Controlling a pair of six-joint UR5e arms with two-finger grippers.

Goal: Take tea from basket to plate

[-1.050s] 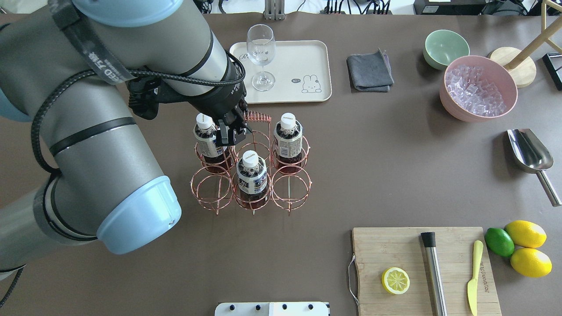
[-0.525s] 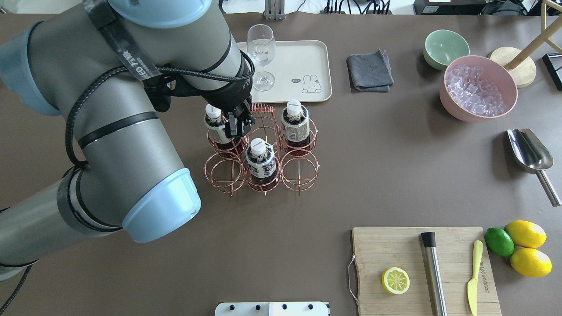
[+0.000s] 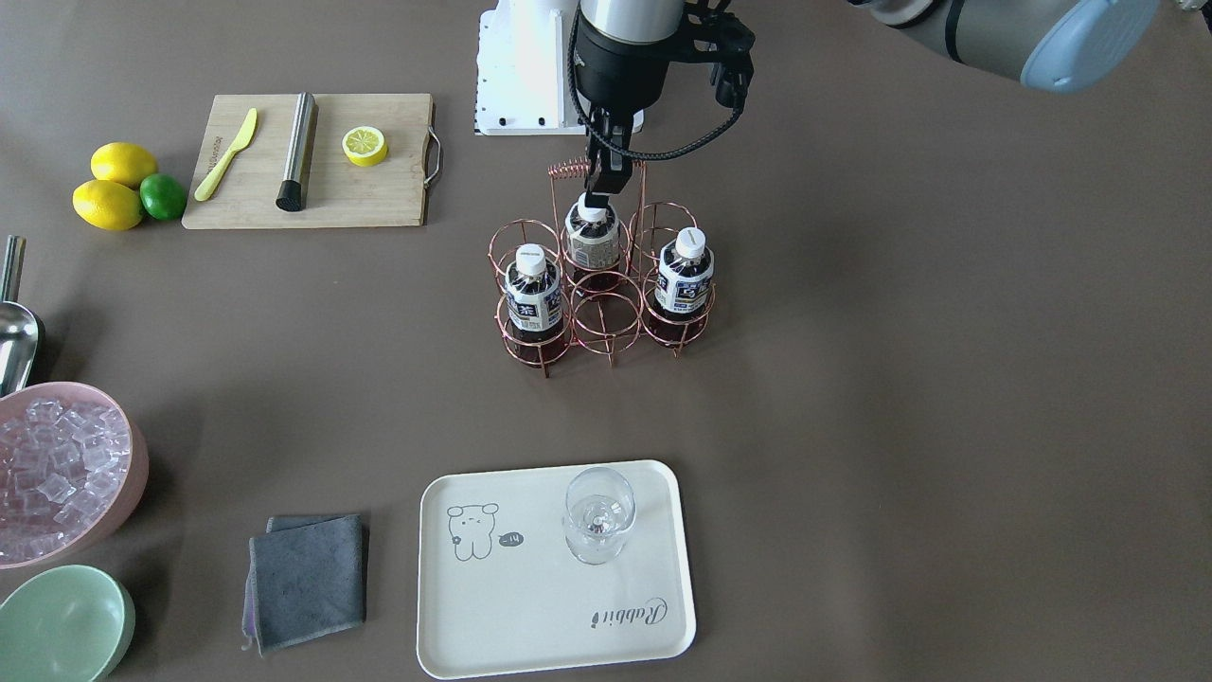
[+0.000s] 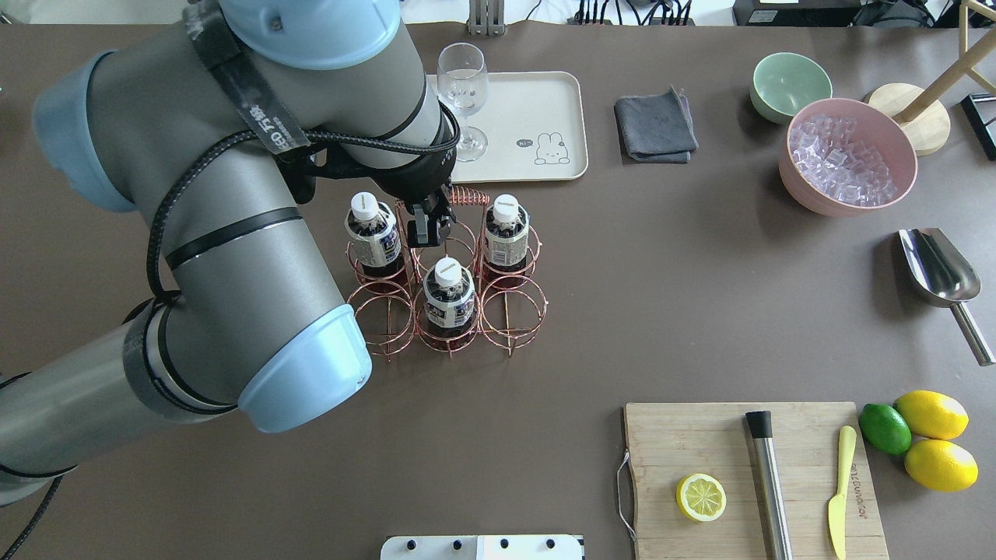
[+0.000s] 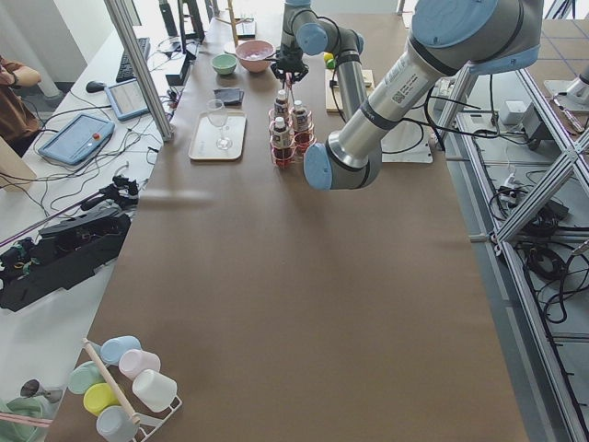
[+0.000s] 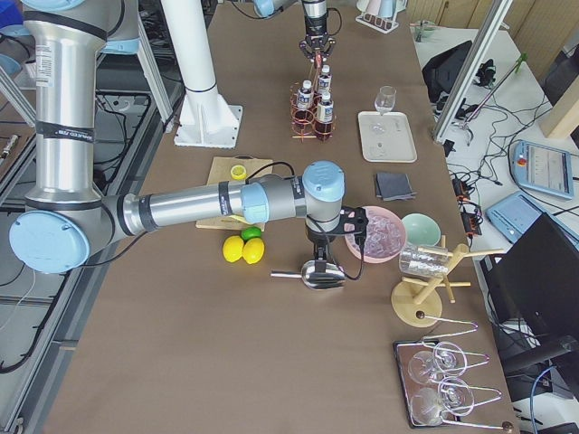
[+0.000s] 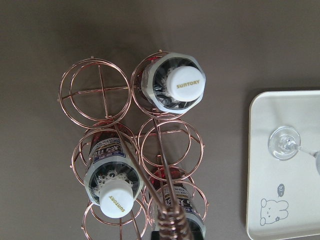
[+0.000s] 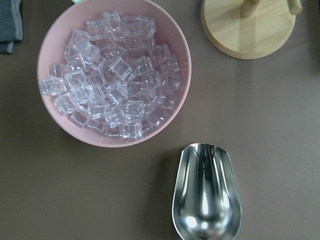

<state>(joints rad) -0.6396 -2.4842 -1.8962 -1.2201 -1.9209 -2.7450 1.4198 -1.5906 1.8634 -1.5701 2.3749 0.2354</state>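
Three tea bottles [image 4: 373, 233] [image 4: 449, 295] [image 4: 506, 229], with dark drink and white caps, stand in the copper wire basket [image 4: 513, 323]. My left gripper [image 4: 429, 224] is above the basket's middle. Its fingers are close together on the top bar of the basket's handle, beside the handle's coil [image 3: 566, 170]. I cannot tell whether the basket hangs or rests on the table. The cream plate [image 4: 537, 101] lies just beyond the basket with a stemmed glass [image 4: 463, 93] on it. My right gripper [image 6: 323, 253] hovers over a steel scoop [image 8: 206, 200]; I cannot tell if it is open.
A grey cloth [image 4: 655, 128], a mint bowl [image 4: 790, 85] and a pink bowl of ice [image 4: 848, 155] sit right of the plate. A cutting board [image 4: 700, 443] with a lemon half, muddler and knife is at the near right, with lemons and a lime beside it.
The basket with its three bottles went toward the plate with my left gripper, then shifted back a little toward me and to the left. The gripper stays at the handle.
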